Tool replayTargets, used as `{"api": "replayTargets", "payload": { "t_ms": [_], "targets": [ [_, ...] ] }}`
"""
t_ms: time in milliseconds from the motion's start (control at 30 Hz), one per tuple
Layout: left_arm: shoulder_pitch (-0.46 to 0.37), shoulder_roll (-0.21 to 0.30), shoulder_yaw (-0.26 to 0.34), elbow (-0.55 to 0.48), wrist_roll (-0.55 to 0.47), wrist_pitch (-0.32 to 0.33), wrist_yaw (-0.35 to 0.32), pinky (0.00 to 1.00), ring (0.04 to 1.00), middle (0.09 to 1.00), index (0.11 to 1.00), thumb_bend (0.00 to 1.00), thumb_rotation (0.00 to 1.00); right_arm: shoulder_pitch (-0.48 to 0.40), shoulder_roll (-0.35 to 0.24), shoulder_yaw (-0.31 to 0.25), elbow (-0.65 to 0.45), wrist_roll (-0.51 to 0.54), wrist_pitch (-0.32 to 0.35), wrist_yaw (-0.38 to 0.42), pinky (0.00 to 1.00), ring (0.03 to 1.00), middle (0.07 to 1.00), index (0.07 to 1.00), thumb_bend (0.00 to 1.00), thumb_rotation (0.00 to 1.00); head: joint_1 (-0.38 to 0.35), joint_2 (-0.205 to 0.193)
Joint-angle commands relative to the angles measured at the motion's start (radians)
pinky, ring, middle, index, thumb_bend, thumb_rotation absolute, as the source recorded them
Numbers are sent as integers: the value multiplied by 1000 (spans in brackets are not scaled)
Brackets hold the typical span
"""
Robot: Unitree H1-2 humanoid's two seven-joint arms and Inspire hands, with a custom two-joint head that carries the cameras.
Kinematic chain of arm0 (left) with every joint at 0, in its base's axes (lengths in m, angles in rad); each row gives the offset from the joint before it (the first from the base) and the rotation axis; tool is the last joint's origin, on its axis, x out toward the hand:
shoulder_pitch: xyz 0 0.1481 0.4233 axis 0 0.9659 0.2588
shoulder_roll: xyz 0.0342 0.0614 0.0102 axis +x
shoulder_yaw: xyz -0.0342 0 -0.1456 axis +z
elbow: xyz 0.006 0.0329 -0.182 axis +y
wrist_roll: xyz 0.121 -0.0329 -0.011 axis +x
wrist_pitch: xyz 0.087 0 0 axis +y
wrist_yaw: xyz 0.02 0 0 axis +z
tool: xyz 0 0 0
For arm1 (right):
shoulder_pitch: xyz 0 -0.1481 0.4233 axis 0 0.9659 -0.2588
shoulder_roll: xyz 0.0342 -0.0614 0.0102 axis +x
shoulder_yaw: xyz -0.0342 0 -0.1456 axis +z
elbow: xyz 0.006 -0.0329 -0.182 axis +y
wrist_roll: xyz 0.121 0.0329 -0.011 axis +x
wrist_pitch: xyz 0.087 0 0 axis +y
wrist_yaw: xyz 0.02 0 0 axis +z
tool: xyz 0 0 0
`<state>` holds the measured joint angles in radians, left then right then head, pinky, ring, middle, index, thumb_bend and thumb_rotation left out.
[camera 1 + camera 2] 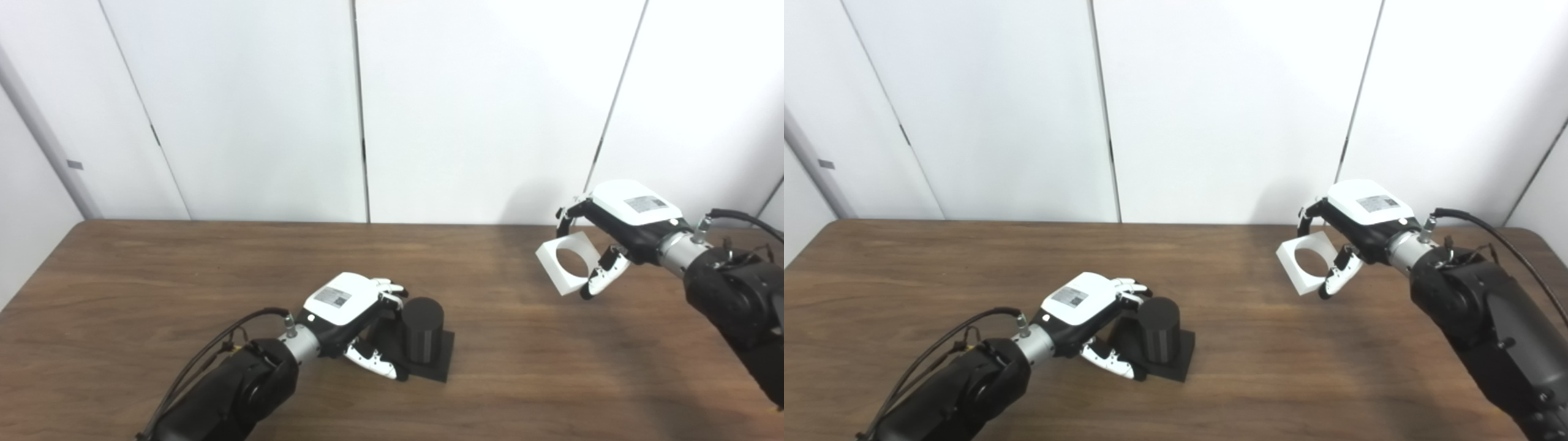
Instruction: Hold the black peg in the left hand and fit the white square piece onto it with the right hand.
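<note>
The black peg (422, 327) stands upright on its square black base on the brown wooden table (122, 294), a little nearer the front edge than the middle. The left hand (352, 318) is pressed against the peg's left side — fingers (392, 288) curl round it near the top, the thumb (373, 362) reaches low toward the base, and the hand appears to be gripping the peg, though its dark palm side blends with the black part and the actual contact is hard to make out. The left forearm runs back from the peg toward the lower left corner, a black cable looping alongside it.

Well to the right of the peg and farther back, the right hand (1350, 236) holds the white square piece (1304, 262) lifted off the table; the piece's shadow falls on the wood beneath it. It is closed on the piece's right edge, fingers over the top and thumb underneath. The piece is tilted, its round hole facing up and toward the cameras, the table's wood showing through it.

Between the peg and the white piece lies only bare tabletop — nothing stands between them. Behind the table, beyond the peg, rise plain white wall panels (490, 92) with dark vertical seams.
</note>
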<state>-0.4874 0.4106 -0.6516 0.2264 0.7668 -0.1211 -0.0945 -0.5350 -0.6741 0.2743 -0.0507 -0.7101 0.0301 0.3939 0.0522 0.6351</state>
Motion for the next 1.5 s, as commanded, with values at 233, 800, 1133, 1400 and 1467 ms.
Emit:
{"api": "replayTargets", "payload": {
  "t_ms": [233, 800, 1133, 1400, 1467],
  "targets": [
    [54, -18, -79, 64, 85, 24, -109, 772, 883, 869, 496, 519, 83, -54, 30, 9, -134, -10, -26, 70, 755, 845, 789, 480, 522, 130, -18, 6],
    [60, -28, -78, 71, 81, 18, -93, 767, 880, 857, 495, 519, 82, -83, 135, 33, -189, -11, -50, 136, 762, 851, 789, 479, 521, 135, -24, 19],
    [57, -28, -77, 62, 82, 28, -106, 761, 885, 866, 496, 519, 82, -101, 194, 40, -223, 3, -52, 162, 768, 844, 782, 478, 521, 134, -24, 27],
    [58, -29, -77, 61, 82, 32, -106, 761, 886, 864, 496, 520, 82, -127, 222, 68, -231, -3, -64, 187, 782, 846, 782, 477, 520, 135, -21, 32],
    [59, -28, -77, 54, 80, 33, -108, 753, 883, 862, 496, 520, 81, -130, 227, 71, -233, -2, -65, 191, 780, 846, 781, 477, 520, 135, -23, 36]
  ]
}}
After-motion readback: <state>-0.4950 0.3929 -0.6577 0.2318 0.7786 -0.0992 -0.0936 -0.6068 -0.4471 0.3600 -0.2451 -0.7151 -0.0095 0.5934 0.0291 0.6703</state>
